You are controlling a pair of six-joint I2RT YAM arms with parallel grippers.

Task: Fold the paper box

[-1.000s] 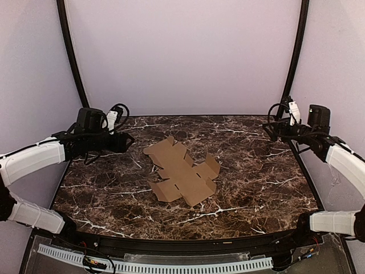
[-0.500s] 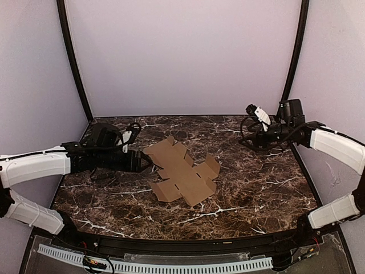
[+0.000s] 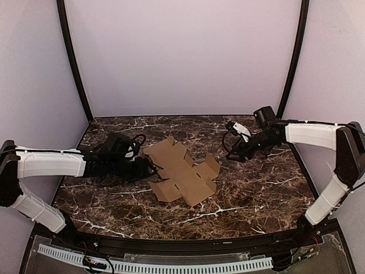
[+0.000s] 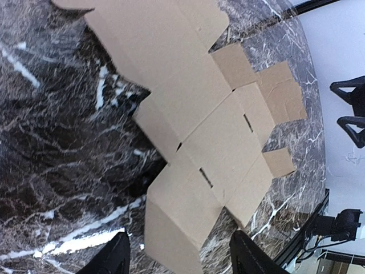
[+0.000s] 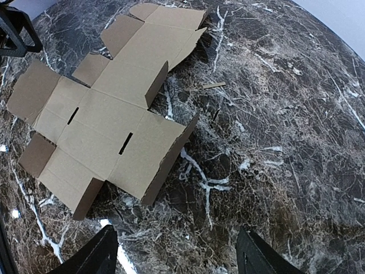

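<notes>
The paper box (image 3: pixel 181 171), a flat die-cut sheet of plain brown cardboard with flaps along its edges, lies unfolded near the middle of the dark brown marble-patterned tabletop with white veins (image 3: pixel 256 188), running diagonally from far left to near right in the overhead view. Most of the sheet rests flat. In the right wrist view a few of its side flaps (image 5: pixel 171 154) tilt up off the surface and cast shadows, and two narrow slots (image 5: pixel 125 142) are cut into its middle panels. The left gripper (image 3: pixel 146 167) reaches in low from the left side, just beside the sheet's left edge. In the left wrist view its two black fingers (image 4: pixel 111 258) stand apart, with a near flap of the cardboard showing between them; whether they touch it cannot be told. The right gripper (image 3: pixel 230 150) hangs above the table to the right of the sheet, apart from it. Its black fingers (image 5: pixel 94 254) are likewise spread and clamp nothing, with bare marble below them and the sheet's nearest edge just beyond. A thin brown sliver (image 5: pixel 212 85) lies on the marble near the sheet.
</notes>
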